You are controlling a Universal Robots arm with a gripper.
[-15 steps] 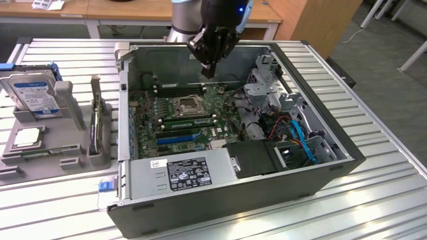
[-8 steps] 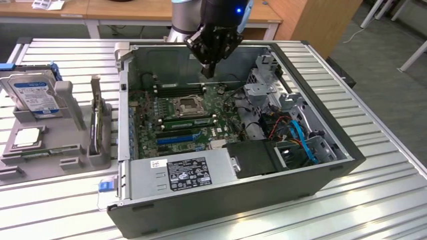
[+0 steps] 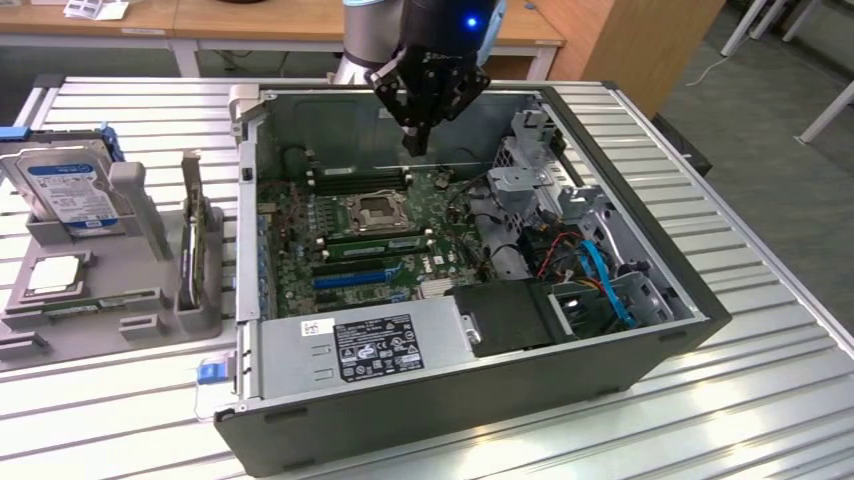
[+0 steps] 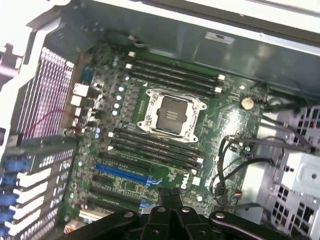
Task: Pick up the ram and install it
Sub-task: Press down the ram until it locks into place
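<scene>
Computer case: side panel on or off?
Off. The computer case lies open side up, motherboard exposed, with the gripper above the board.

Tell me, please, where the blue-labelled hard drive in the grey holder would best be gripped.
Probably by its top edge, coming straight down. The hard drive stands nearly upright in the grey holder, lower part seated, upper half free, so fingers could close on its labelled face and back.

Green ram (image 3: 380, 241), upright on edge, in motherboard slot
</scene>
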